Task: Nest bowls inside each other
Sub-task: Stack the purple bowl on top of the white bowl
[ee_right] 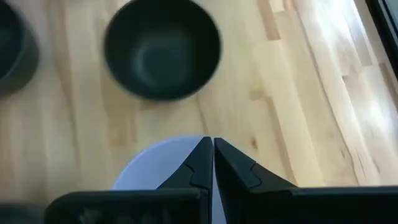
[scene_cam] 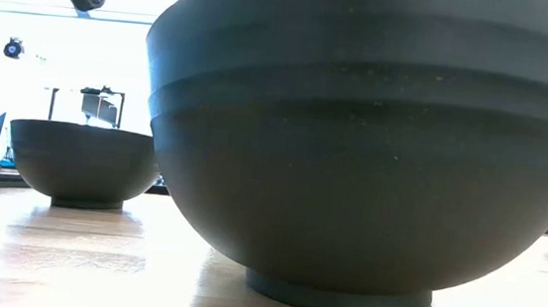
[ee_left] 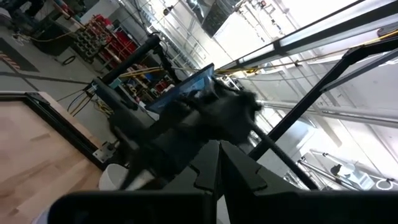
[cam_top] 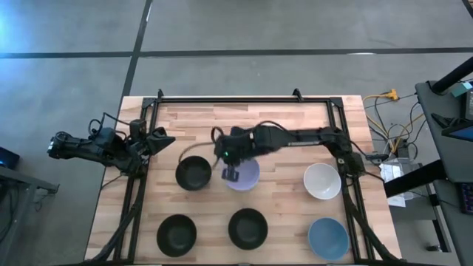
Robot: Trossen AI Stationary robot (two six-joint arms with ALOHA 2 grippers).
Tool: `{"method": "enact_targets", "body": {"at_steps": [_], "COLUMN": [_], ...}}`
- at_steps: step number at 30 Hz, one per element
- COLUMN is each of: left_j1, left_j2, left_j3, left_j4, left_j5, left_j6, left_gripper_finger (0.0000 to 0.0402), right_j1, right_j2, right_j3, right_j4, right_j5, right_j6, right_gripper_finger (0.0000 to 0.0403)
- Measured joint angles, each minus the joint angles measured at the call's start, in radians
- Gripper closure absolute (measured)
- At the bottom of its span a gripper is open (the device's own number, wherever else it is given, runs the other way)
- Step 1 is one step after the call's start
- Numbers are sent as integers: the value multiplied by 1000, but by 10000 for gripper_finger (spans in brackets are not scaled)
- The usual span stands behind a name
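On the pale wood-plank table (cam_top: 281,125), the right gripper (cam_top: 230,174) hangs over the left rim of the smooth lavender bowl (cam_top: 245,177), its fingers (ee_right: 200,163) pressed together on nothing. A matte black bowl (cam_top: 194,173) sits just beside it. Two more black bowls (cam_top: 177,233) (cam_top: 247,227) line the front edge, with the blue bowl (cam_top: 328,238); the white bowl (cam_top: 323,181) sits right. The back half lies open. The left gripper (cam_top: 164,139) waits at the left rail, fingers together.

Grey concrete floor (cam_top: 66,89) across upper frame, crossed by dark seams; yellow cables (cam_top: 388,96) at right; red shelving (ee_left: 102,31) in the left wrist view.
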Motion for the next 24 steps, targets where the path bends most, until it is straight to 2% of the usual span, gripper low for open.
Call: {"method": "enact_targets", "body": {"at_steps": [5,13,16,24], "left_j1": [0,0,0,0], "left_j2": [-11,-41,-49,-70], "left_j3": [0,0,0,0], "left_j4": [-1,-12,-18,-59], "left_j5": [20,47,48,48], "left_j6": [-2,22,51,52], "left_gripper_finger": [402,402,402,402], "right_j1": [-68,-123,-136,-145], "right_j2": [31,31,30,30], "right_j3": [-2,-13,-35,-117], "right_j4": [-5,-170,-168,-120], "right_j5": [-7,-62,-128,-140], "right_j6": [22,100,100,105], "right_gripper_finger": [394,394,394,394]}}
